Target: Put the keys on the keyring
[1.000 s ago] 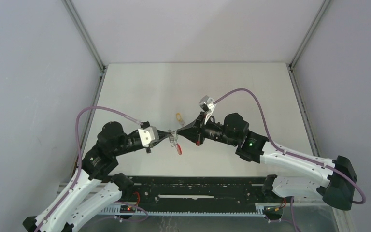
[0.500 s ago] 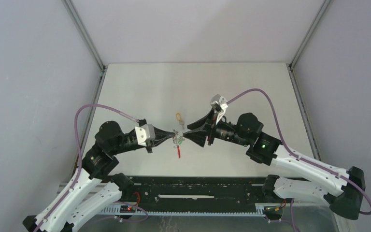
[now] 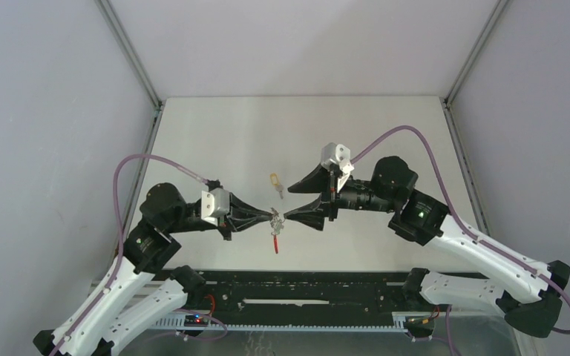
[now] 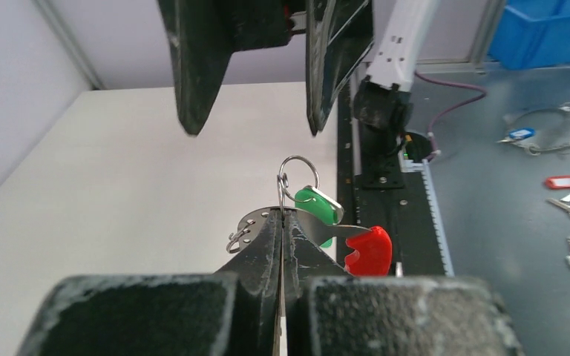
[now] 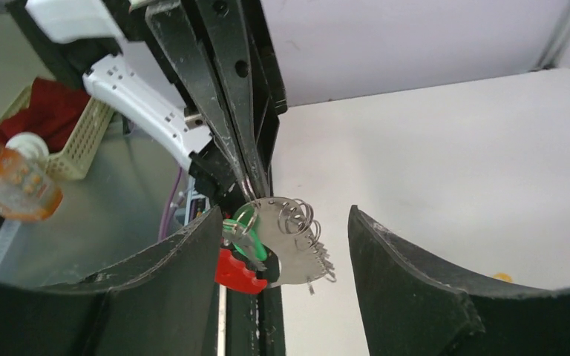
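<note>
My left gripper [image 3: 271,217] is shut on the keyring [image 3: 275,222], a flat grey metal piece with small wire loops and a red section [image 3: 275,241] hanging below. In the left wrist view the closed gripper [image 4: 282,215] pinches the keyring [image 4: 256,222], and the green-headed key [image 4: 317,204] hangs from a loop beside the red section [image 4: 369,251]. My right gripper [image 3: 289,204] stands open facing it, with the keyring [image 5: 289,245] and green key [image 5: 256,248] untouched between its fingers [image 5: 408,282]. The yellow-headed key [image 3: 274,179] lies on the table just behind.
A black rail [image 3: 304,285] runs along the table's near edge between the arm bases. Off the table, the left wrist view shows a blue bin [image 4: 542,33] and spare tagged keys [image 4: 564,193]. An orange bottle [image 5: 11,182] and a basket [image 5: 82,141] appear in the right wrist view.
My right gripper has opened and drawn back to the right, away from the keyring. The left gripper has stayed shut on the keyring and shifted slightly right.
</note>
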Tool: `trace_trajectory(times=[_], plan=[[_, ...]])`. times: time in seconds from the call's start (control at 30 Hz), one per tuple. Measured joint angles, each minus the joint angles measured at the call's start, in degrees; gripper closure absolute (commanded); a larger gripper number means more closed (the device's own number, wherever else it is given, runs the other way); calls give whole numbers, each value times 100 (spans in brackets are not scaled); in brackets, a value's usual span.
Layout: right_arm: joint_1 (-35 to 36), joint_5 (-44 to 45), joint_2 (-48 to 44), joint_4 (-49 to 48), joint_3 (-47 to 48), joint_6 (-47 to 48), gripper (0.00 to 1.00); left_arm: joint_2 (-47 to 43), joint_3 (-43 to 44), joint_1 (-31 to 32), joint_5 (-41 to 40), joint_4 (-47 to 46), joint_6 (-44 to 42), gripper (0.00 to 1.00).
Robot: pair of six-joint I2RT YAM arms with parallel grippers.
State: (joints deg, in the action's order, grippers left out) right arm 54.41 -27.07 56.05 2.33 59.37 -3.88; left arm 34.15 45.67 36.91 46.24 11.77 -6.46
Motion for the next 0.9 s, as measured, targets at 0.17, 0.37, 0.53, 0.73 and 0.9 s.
trace_trajectory(times=[0.17,0.37,0.53,0.73,0.9], plan=[[-2,-769,398,428,424,496,33,63,125,-2,463,-39,293,100],[0,-1279,485,573,516,647,38,85,129,0,671,-26,420,100],[0,-1495,562,525,520,621,46,85,129,0,675,17,452,100],[0,-1552,809,511,708,588,55,81,129,0,667,127,448,100],[0,-1580,879,511,787,568,58,66,129,-2,647,177,446,100]])
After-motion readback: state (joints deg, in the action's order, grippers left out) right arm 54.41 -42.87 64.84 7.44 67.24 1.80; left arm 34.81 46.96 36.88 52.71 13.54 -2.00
